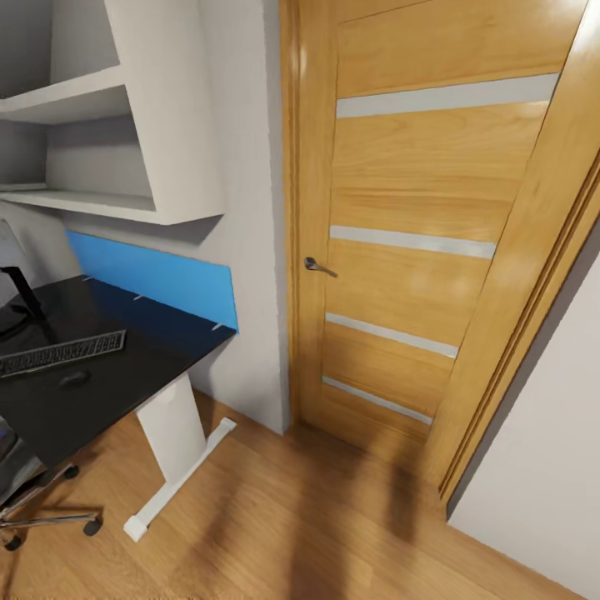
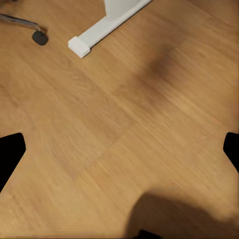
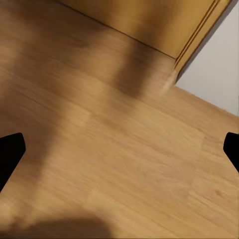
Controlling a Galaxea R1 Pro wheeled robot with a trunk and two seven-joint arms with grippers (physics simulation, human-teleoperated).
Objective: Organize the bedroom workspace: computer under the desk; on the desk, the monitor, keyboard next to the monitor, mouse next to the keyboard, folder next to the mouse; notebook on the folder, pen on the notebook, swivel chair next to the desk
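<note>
The desk point(image 1: 108, 392) with its glossy black top stands at the left on a white leg point(image 1: 171, 429). On it lie the keyboard point(image 1: 62, 352) and, just in front of it, the mouse point(image 1: 75, 377). The monitor's black stand point(image 1: 25, 293) rises at the left edge. Below the desk corner are the swivel chair's chrome base and casters point(image 1: 50, 517). My left gripper point(image 2: 119, 154) hangs open over bare floor near the desk's foot point(image 2: 104, 25) and a chair caster point(image 2: 40, 37). Over the floor by the door, my right gripper point(image 3: 119, 154) is open. The folder, notebook, pen and computer are out of view.
A closed wooden door point(image 1: 433, 233) with a lever handle point(image 1: 317, 267) takes up the middle and right. White wall shelves point(image 1: 100, 108) and a blue wall panel point(image 1: 158, 279) sit above the desk. A white wall point(image 1: 542, 467) stands at the right, wood floor point(image 1: 292, 517) in front.
</note>
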